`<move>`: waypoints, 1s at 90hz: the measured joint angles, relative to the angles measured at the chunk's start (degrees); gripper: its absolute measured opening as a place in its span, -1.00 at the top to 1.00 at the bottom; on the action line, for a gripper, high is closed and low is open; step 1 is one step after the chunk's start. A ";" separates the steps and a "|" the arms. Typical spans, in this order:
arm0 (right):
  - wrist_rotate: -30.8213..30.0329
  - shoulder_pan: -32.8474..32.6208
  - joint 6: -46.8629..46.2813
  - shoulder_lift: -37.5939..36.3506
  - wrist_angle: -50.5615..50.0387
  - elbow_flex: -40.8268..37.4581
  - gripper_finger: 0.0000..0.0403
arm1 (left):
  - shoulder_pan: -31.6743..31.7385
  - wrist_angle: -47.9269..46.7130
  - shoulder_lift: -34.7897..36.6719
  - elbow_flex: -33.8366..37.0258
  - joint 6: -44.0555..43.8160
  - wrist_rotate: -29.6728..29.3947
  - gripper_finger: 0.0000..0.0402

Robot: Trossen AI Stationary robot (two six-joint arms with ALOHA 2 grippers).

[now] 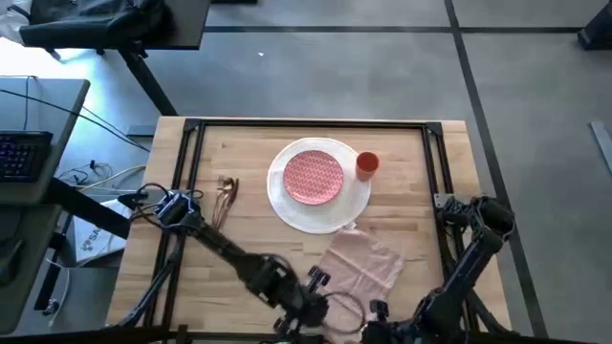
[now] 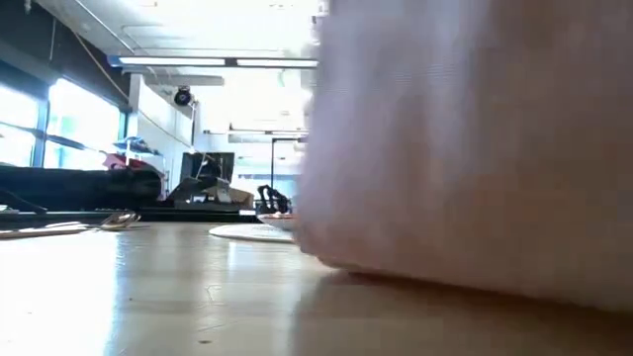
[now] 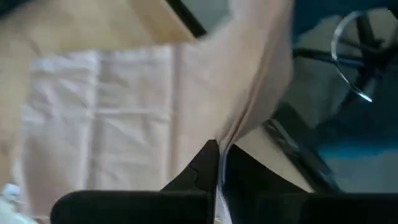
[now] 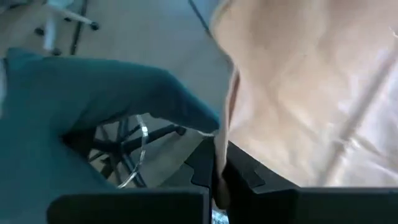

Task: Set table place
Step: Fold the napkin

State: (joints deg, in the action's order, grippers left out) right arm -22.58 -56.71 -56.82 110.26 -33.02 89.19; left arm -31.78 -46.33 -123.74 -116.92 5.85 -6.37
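A pale pink napkin (image 1: 365, 260) lies on the table (image 1: 239, 143) near its front edge, its far corner (image 1: 351, 229) touching the large white plate (image 1: 320, 186). A red-patterned plate (image 1: 314, 177) sits on the white one. An orange cup (image 1: 367, 164) stands upright right of them, and copper cutlery (image 1: 227, 196) lies to their left. My left gripper (image 1: 320, 291) and my right gripper (image 1: 378, 308) are both shut on the napkin's near end. In the low view the napkin (image 2: 475, 148) fills the right side. My left gripper pinches the napkin's near edge (image 3: 231, 140) between its two fingers, toward that edge's left end. The cloth rises from the fingers (image 3: 205, 165) and spreads away over the table. My right gripper pinches the same near edge (image 4: 225, 134) toward its right end. The cloth runs away from the fingers (image 4: 205, 162), and the napkin's far part lies on the table.
A black rail frame (image 1: 191, 172) runs around the tabletop. Bare wood (image 1: 258, 229) lies between the cutlery and the napkin. A grey desk with a keyboard (image 1: 24, 153) stands off the table's left side.
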 joint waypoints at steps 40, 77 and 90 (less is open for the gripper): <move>0.41 -1.51 5.39 1.53 12.04 0.00 1.00 | 0.63 -3.09 0.00 0.02 0.39 15.16 1.00; 3.40 -1.69 11.83 1.55 19.18 0.00 1.00 | -2.54 -1.27 0.04 -1.46 -3.17 14.81 1.00; 2.23 -2.02 8.94 1.53 15.64 0.00 1.00 | -0.59 2.91 -0.02 -1.43 0.10 12.28 1.00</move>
State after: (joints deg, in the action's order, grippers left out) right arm -20.35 -58.73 -47.88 111.79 -17.38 89.19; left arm -32.37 -43.42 -123.76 -118.36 5.95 5.91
